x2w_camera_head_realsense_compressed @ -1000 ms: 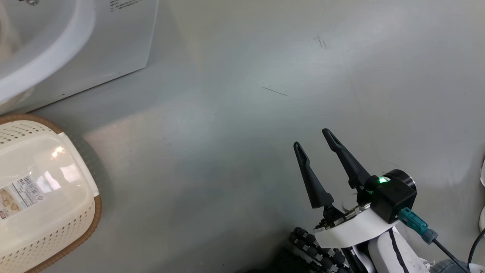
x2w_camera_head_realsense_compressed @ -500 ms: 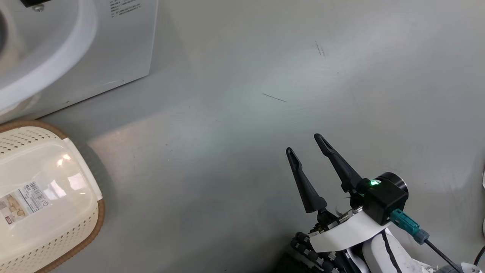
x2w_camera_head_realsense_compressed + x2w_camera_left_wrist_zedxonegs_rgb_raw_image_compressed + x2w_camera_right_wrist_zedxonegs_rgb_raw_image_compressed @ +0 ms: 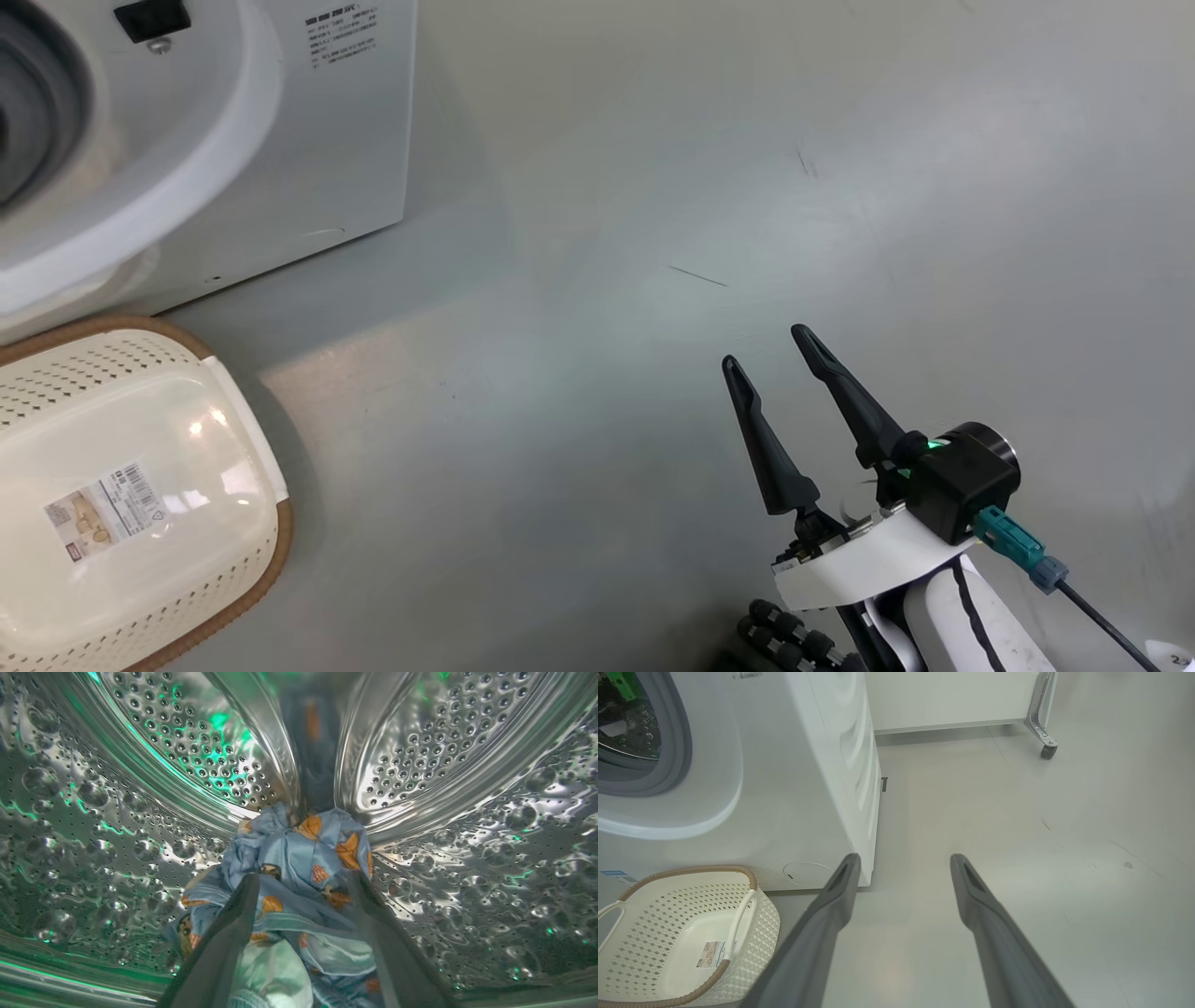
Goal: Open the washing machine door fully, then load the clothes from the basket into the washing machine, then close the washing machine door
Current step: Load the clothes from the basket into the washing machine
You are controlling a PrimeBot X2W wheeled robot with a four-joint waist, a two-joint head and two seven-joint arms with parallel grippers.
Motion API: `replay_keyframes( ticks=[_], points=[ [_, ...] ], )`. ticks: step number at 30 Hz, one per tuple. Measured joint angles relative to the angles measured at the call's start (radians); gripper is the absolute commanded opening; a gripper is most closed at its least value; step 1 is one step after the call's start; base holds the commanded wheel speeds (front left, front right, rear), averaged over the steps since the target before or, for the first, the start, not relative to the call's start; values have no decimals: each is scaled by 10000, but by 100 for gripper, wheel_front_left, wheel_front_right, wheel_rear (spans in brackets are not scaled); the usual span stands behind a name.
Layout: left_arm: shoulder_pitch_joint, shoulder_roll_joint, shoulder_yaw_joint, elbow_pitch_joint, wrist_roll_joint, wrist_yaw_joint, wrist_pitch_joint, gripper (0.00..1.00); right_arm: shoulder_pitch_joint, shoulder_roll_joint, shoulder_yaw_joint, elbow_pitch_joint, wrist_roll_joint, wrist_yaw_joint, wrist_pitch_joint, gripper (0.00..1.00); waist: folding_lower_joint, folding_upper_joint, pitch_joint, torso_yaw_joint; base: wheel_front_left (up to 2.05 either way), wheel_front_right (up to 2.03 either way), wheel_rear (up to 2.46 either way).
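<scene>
Grey floor (image 3: 597, 373) spreads across most of the head view, with the washing machine (image 3: 308, 140) at the upper left and the basket (image 3: 238, 583) just in front of it at the lower left, a label sticker (image 3: 103, 513) showing on its glossy bottom. At the lower right the right tool (image 3: 766, 346) hangs over bare floor, well apart from both, its two dark fingers spread and gripping nothing. The left wrist view looks into the perforated steel drum (image 3: 140, 728), where the clothes (image 3: 299, 858) lie in a heap on the drum's bottom: light blue fabric with orange prints, and a pale piece nearer the camera. The left tool (image 3: 306, 877) is released, its fingers standing wide to either side of the heap; whether they touch the cloth I cannot tell. From the right wrist view, the right tool's parted fingers point across the floor past the washer's front corner; the grey gasket (image 3: 677, 751) rings the opening at the upper left, the basket stands below it close against the machine's front, and a caster (image 3: 1048, 751) under a white panel (image 3: 948, 700) sits at the far end.
</scene>
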Motion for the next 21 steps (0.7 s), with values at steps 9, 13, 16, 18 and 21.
replay_keyframes(
  ticks=[9,13,16,18,21],
  points=[
    [886,-1032,259,345,-543,-165,-886,100,-175,-17,-180,194,-15,0,0,100,0,0,-672,331,0,0,0],
    [1334,-1498,313,477,-729,-378,-1262,100,-174,-29,-217,355,-27,0,0,100,0,0,-1081,602,0,0,0],
    [1719,-1701,362,650,-794,-439,-1342,100,-171,-33,-222,447,-29,0,0,100,0,0,-1339,768,0,0,0],
    [1957,-1839,481,704,-907,-458,-1438,100,-162,-35,-234,514,-29,0,0,100,0,0,-1517,878,0,0,0],
    [2179,-1988,552,746,-1064,-502,-1530,100,-160,-40,-238,606,-29,0,0,100,0,0,-1777,1049,0,0,0]
  ],
)
